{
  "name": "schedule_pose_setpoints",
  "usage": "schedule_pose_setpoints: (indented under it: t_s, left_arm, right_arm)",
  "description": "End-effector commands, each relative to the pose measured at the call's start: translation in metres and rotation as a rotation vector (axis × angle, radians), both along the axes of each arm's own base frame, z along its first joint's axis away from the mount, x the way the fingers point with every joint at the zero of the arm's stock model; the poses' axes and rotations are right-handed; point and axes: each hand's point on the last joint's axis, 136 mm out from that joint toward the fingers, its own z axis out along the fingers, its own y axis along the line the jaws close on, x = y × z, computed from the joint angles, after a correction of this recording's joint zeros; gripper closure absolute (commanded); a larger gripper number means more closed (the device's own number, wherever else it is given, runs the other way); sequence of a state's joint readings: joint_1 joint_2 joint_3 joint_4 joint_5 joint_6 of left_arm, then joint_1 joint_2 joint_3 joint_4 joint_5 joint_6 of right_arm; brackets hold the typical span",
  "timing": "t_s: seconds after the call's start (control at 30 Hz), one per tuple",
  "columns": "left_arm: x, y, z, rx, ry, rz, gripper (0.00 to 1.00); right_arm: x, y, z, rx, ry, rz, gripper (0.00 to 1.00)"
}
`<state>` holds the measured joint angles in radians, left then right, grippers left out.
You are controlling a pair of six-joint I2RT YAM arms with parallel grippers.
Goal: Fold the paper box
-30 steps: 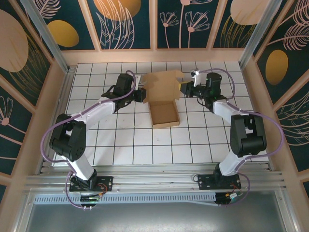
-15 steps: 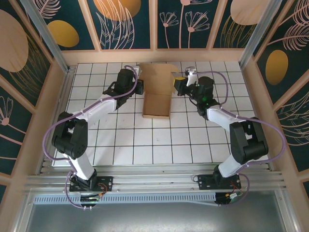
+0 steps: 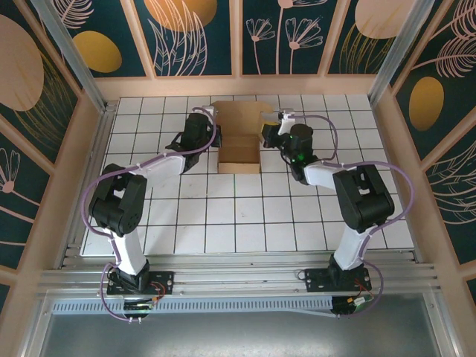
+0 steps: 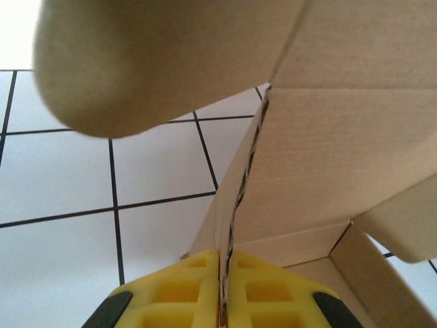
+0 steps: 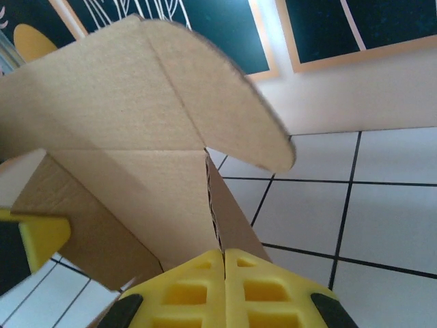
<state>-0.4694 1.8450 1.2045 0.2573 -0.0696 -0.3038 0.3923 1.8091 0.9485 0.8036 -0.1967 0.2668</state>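
Observation:
The paper box (image 3: 239, 137) is brown cardboard, half formed, and sits on the white tiled floor near the far wall. Its open tray faces the arms and its lid panel stands up at the back. My left gripper (image 3: 216, 135) is shut on the box's left side wall. In the left wrist view the yellow pads (image 4: 171, 294) pinch that wall's edge, gripper (image 4: 223, 256) below a rounded flap (image 4: 136, 61). My right gripper (image 3: 266, 134) is shut on the right side wall. The right wrist view has its gripper (image 5: 224, 254) clamped on the wall's edge, box (image 5: 123, 137) to its left.
The wooden back wall (image 3: 238, 85) stands just behind the box. Side walls (image 3: 82, 156) and metal posts (image 3: 67, 52) close in the tiled table (image 3: 245, 216). Open tiles stretch between the box and the arm bases (image 3: 137, 282).
Both arms have carried the box left and toward the far wall. The lid panel has come up more upright, and both grippers have tightened on the side walls.

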Motion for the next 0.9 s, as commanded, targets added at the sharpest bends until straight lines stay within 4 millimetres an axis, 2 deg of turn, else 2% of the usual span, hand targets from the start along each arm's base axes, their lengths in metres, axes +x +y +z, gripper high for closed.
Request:
schedule_pose_setpoints:
  t_s: [0.0, 0.13, 0.47, 0.73, 0.87]
  left_arm:
    - [-0.002, -0.005, 0.003, -0.074, -0.014, 0.0, 0.91]
    - [-0.01, -0.006, -0.003, -0.13, 0.017, -0.002, 0.91]
    - [-0.027, -0.006, -0.001, -0.199, 0.028, -0.02, 0.89]
    - [-0.028, -0.013, 0.007, -0.206, 0.022, -0.034, 0.88]
    - [-0.032, -0.012, 0.007, -0.199, 0.024, -0.026, 0.88]
  right_arm:
    - [0.009, 0.003, -0.039, 0.022, 0.191, -0.08, 0.97]
    - [0.008, 0.012, -0.057, 0.061, 0.276, -0.097, 0.97]
    - [-0.01, 0.027, -0.066, 0.072, 0.346, -0.077, 0.97]
    - [-0.018, 0.025, -0.063, 0.06, 0.346, -0.068, 0.97]
    - [-0.03, 0.021, -0.074, 0.046, 0.364, -0.068, 0.97]
